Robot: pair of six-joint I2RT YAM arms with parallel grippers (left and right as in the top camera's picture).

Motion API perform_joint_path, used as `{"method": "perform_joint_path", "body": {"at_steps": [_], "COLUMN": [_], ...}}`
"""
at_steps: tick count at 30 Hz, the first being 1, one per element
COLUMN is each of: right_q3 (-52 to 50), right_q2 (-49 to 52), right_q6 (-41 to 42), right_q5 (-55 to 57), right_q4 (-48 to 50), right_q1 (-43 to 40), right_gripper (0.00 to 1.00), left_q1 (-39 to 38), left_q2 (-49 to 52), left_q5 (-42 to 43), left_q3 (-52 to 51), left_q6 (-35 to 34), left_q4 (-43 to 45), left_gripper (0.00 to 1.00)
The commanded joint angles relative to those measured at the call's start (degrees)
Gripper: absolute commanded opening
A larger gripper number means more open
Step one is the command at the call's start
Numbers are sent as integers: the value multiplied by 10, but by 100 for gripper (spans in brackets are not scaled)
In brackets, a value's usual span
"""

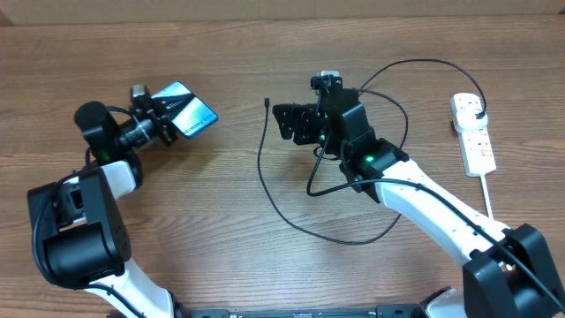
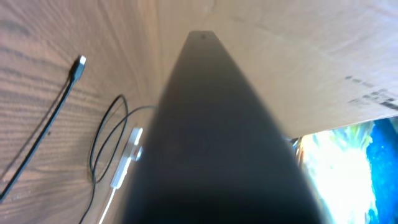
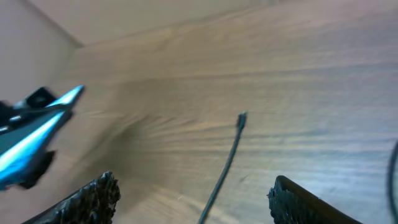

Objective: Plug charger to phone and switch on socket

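Phone (image 1: 187, 108) held in left claw (image 1: 166, 120), right claw (image 1: 281, 124) open

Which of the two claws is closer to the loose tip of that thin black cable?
Right. The right gripper sits open just beside the tip; the left gripper holds the phone farther off.

One phone (image 1: 187, 109), one charger (image 1: 260, 159), one socket (image 1: 474, 132), and two arms (image 1: 88, 203) (image 1: 424, 190).

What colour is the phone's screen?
Light blue gradient; the phone shows it best in the overhead view.
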Motion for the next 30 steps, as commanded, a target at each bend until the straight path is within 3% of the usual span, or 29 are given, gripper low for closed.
{"method": "perform_joint_path", "body": {"at_steps": [1, 11, 30], "right_q3": [28, 190, 237], "right_q2": [44, 200, 325], "right_q6": [-21, -55, -93], "right_q5": [46, 43, 105], "right_q4": [9, -69, -19], "right_q1": [2, 11, 54], "right_gripper": [78, 76, 70], "left_q1": [14, 21, 21], "left_q2": [-2, -2, -2], "left_q5": [24, 31, 30], "left_q3": [23, 23, 23], "left_q6": [3, 7, 15], "left_q4": [4, 4, 4], "left_gripper": [4, 4, 4]}}
